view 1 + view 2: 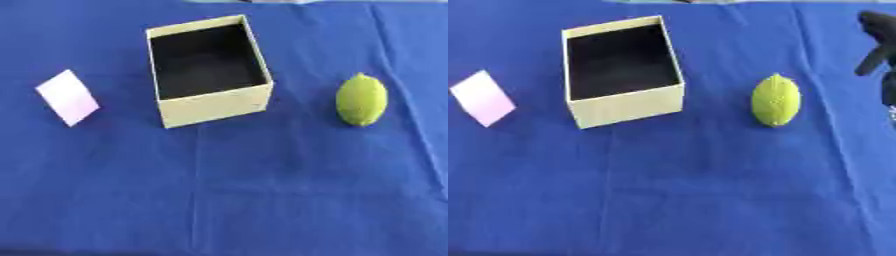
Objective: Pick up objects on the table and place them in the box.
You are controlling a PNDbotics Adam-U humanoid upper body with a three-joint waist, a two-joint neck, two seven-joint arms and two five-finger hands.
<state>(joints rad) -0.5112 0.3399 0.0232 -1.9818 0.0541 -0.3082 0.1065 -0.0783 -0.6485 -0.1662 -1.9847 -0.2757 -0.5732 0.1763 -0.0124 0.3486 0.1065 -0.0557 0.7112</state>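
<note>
Box (214, 107), pale, open, sitting at 12 o'clock on blue cloth (262, 200); lemon (361, 100) at 3, pink card (68, 97) at 9. We are seeing our right hand (877, 42) at 2; grip unreadable.

On the cloth (262, 190) the box (214, 105) stands between a card (67, 97) at left and a lemon (360, 100) at right.
</note>
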